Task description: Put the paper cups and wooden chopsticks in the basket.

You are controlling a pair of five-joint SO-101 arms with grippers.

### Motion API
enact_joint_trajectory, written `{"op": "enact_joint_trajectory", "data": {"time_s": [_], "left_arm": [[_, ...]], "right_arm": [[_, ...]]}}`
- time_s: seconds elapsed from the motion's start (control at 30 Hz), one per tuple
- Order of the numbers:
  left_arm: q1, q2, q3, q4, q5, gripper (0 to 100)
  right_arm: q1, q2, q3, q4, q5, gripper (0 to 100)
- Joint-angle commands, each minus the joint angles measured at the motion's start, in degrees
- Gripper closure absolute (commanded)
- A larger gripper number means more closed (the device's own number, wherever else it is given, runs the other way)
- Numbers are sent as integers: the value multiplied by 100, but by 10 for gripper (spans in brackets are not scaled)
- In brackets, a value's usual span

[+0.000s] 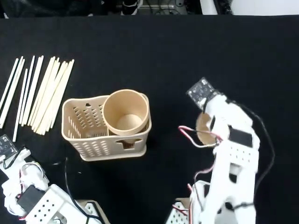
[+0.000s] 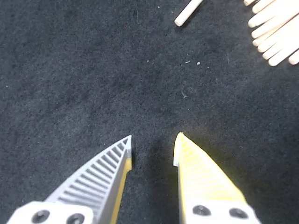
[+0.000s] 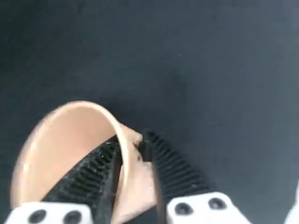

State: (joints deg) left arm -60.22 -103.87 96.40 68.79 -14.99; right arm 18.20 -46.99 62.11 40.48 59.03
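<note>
My right claw (image 3: 131, 140) is pinching the wall of a paper cup (image 3: 60, 140): one black finger sits inside the rim and the other presses on the outside. From above, this cup (image 1: 202, 128) shows as a tan sliver under my right arm. It is in the right half of the table (image 1: 163, 56), well apart from the basket (image 1: 103, 147). I cannot tell whether the cup rests on the black cloth or hangs just above it.

The basket is a beige slotted one, standing upright near the middle of the table, a little toward the near edge. A second cup (image 1: 125, 112) stands in the basket's right end with its mouth up and its rim above the basket's wall.

My left claw (image 2: 154, 137) is spread, with a gap between its grey finger and its yellow one. Nothing is between them but bare cloth. It hangs low near the table's near left corner.

The chopsticks (image 1: 39, 95) lie loose in a fanned row along the left side of the table, outside the basket. From my left wrist, their blunt ends (image 2: 275, 28) show beyond my fingertips, and one stick (image 2: 188, 12) lies a little apart from the rest.
</note>
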Motion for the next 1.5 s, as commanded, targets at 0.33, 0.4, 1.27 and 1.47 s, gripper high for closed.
{"op": "enact_joint_trajectory", "data": {"time_s": [0.33,0.4,1.27,1.47], "left_arm": [[22,-44,101,-26,-44,848],[22,-44,101,-26,-44,848],[22,-44,101,-26,-44,851],[22,-44,101,-26,-44,851]], "right_arm": [[-229,-3407,-840,1899,-2048,988],[-448,-3459,-1437,2576,-2532,988],[-5090,2747,-10255,6048,-5855,988],[-4844,2800,-9657,6031,-5820,987]]}}
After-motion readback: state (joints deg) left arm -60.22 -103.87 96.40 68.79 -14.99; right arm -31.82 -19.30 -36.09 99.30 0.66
